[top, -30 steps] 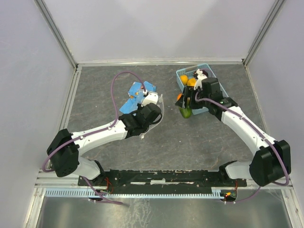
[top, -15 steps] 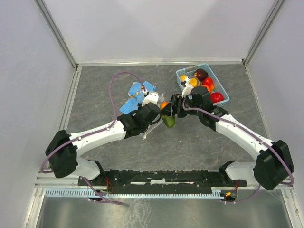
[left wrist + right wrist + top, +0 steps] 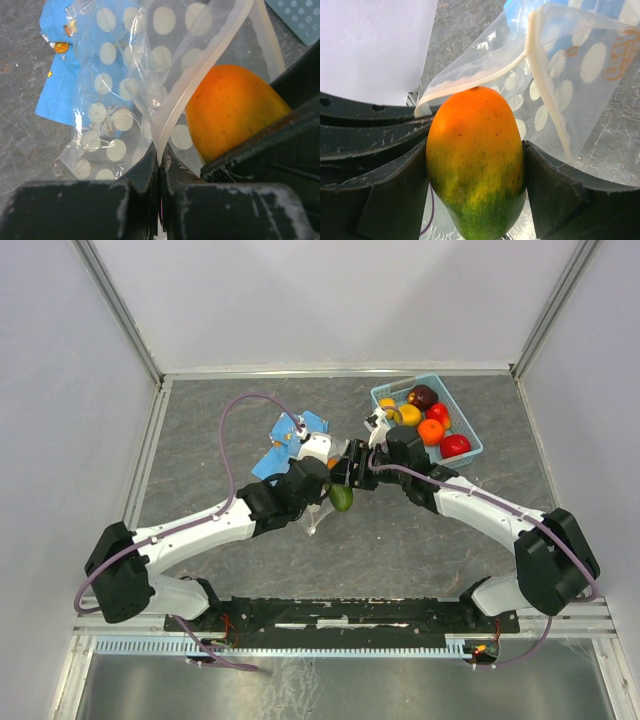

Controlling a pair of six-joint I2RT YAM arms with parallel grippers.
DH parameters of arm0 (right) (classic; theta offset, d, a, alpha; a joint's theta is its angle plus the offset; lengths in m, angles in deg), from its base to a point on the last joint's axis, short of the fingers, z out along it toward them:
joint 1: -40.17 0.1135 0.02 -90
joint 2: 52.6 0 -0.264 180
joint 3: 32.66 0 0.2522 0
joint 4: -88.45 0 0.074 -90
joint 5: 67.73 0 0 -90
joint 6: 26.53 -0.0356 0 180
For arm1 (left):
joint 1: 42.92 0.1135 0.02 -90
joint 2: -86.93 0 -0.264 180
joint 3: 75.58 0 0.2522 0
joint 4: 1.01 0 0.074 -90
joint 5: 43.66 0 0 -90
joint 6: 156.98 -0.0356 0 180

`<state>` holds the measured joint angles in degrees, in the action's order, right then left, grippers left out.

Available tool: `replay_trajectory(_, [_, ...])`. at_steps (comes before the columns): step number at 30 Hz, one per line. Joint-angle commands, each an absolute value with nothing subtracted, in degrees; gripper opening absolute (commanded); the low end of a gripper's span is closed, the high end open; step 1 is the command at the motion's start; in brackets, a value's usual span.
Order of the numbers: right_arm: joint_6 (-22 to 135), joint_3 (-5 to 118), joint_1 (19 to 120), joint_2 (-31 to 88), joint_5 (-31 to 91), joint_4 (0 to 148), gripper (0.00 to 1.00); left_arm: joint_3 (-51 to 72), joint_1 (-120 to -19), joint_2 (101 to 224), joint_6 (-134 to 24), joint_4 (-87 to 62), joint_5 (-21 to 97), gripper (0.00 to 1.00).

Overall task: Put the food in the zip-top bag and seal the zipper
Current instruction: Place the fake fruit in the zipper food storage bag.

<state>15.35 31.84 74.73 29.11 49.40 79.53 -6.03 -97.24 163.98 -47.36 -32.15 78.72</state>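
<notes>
A green-orange fruit (image 3: 475, 160) sits between the fingers (image 3: 555, 190) of my right gripper (image 3: 345, 478), which is shut on it. The fruit's orange end is at the open mouth of the zip-top bag (image 3: 125, 100), just under the white zipper (image 3: 470, 82). My left gripper (image 3: 160, 155) is shut on that zipper (image 3: 200, 75), holding the clear dotted bag up and its mouth apart. From above, the fruit (image 3: 340, 497) hangs between the two wrists, with the bag (image 3: 312, 518) partly hidden below the left arm. The rest of the food (image 3: 431, 430) lies in the basket.
The light blue basket (image 3: 472, 432) at the back right holds a dark maroon fruit (image 3: 423, 395), a red one (image 3: 455, 445) and a yellow one (image 3: 408, 415). A blue patterned cloth (image 3: 285, 440) lies behind the bag. Both arms meet mid-table.
My right gripper has carried the green-orange fruit from beside the basket leftward to the bag's mouth. The left arm has shifted slightly, still holding the bag.
</notes>
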Motion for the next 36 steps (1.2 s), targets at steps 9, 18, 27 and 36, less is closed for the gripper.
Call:
replay_trajectory(9, [11.8,30.5,74.8,29.1,38.8,83.3,0.23,-7.8,-96.9,159.5,-49.0,-25.4,69.9,0.03])
replay_trajectory(18, [8.1,28.2,74.9,27.5,30.6,85.9,0.24,-8.4,-96.9,159.6,-48.9,-22.8,62.4,0.03])
replay_trajectory(27, [8.0,28.6,74.8,28.4,31.3,86.2,0.41,-8.6,-97.0,160.3,-48.0,-21.5,60.0,0.03])
replay_trajectory(36, [10.5,28.7,74.8,26.3,32.6,83.6,0.63,-8.0,-96.9,161.1,-47.3,-23.3,64.6,0.03])
